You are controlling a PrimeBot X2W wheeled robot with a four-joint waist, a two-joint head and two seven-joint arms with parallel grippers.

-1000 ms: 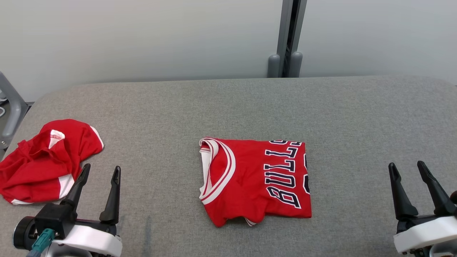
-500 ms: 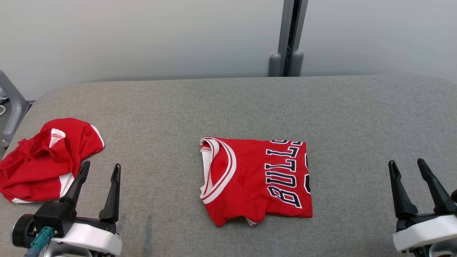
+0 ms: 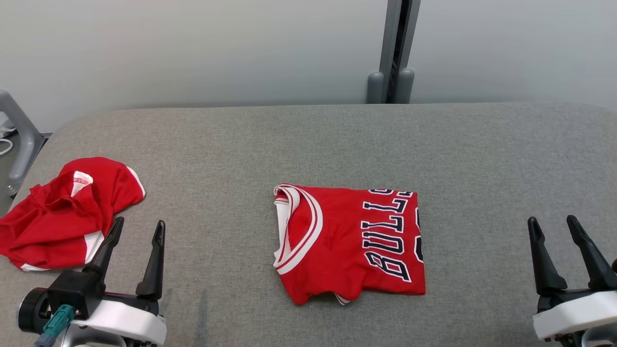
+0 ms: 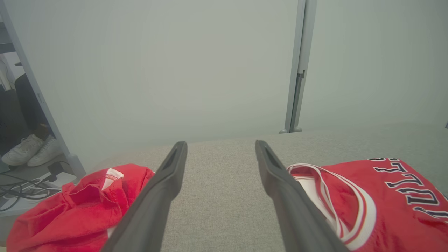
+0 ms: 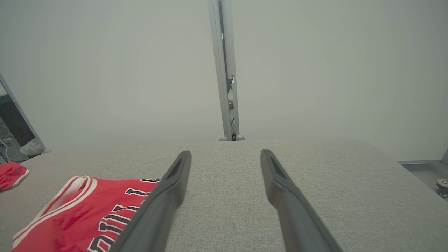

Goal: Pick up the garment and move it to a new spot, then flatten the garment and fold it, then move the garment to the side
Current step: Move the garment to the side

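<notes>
The folded red Bulls jersey (image 3: 347, 243) lay flat near the middle of the grey padded table (image 3: 308, 140), a compact rectangle a little wider than deep, so its long axis ran left to right across the robot's front. Its white-trimmed neckline (image 3: 296, 231) faced the robot's left and the lettering the right. It sat between the two arms and touched neither. The left gripper (image 3: 138, 225) stood off its neckline edge and the right gripper (image 3: 552, 222) off its lettered edge, both well apart from it and by about the same gap (neither arm looked clearly nearer). Both grippers hung above the table with their fingers spread and nothing between them. With folding apparently done, the sideways move likely remained. A crumpled red garment (image 3: 58, 217) lay at the table's left end, just beside the left gripper.
</notes>
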